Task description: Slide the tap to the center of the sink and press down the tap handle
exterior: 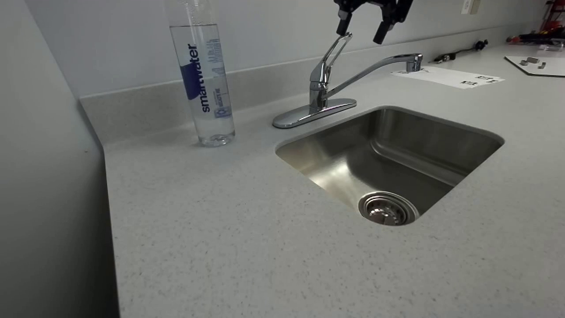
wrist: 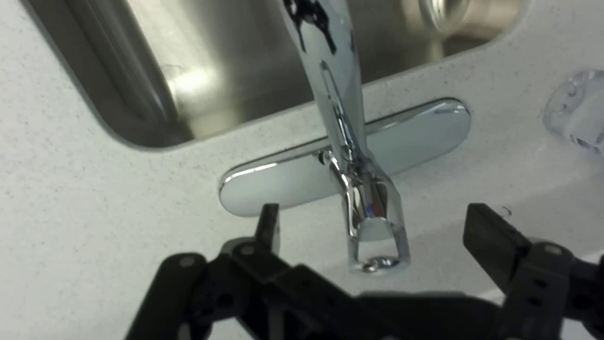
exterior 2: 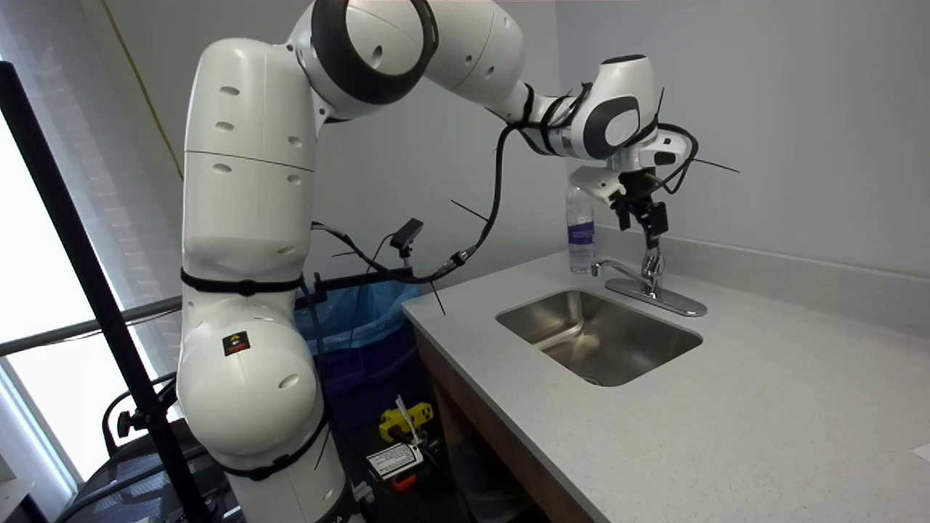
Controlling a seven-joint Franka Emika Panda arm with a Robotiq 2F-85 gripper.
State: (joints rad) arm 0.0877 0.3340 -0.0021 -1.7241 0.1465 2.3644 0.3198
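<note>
One white robot arm (exterior 2: pixel 247 160) with black bands is arching across the upper part of the frame in an exterior view, its black fingers (wrist: pixel 495 245) hanging over a shiny chrome tap (exterior: pixel 318 95). The fingers are standing wide apart, released. In the wrist view they are flanking a looped chrome tap handle (wrist: pixel 373 200), one on its left and one on its right in the lower part of the frame. At the top of the frame in an exterior view, one finger is hanging right at the handle's tip; whether the two are touching cannot be told. The handle is sloping upward from the tap's body.

The tap is standing in the upper middle of that frame on a speckled light-grey worktop (exterior: pixel 212 221). Its oval chrome base plate (exterior: pixel 295 117) is lying just beside a rectangular brushed-steel sink (exterior: pixel 423 141), with a strip of worktop running between them. Its long, thin, curved chrome spout (exterior: pixel 375 67) is pointing toward the upper right there, and in the wrist view it is crossing the sink's edge toward the top of the frame. A round metal drain (exterior: pixel 388 210) is showing at the sink's lower end in an exterior view.

Left of the tap in that frame, a clear plastic bottle (exterior: pixel 205 79) with blue lettering is standing upright, holding clear liquid. At the upper right, a white sheet (exterior: pixel 446 76) with black marks is lying flat.
</note>
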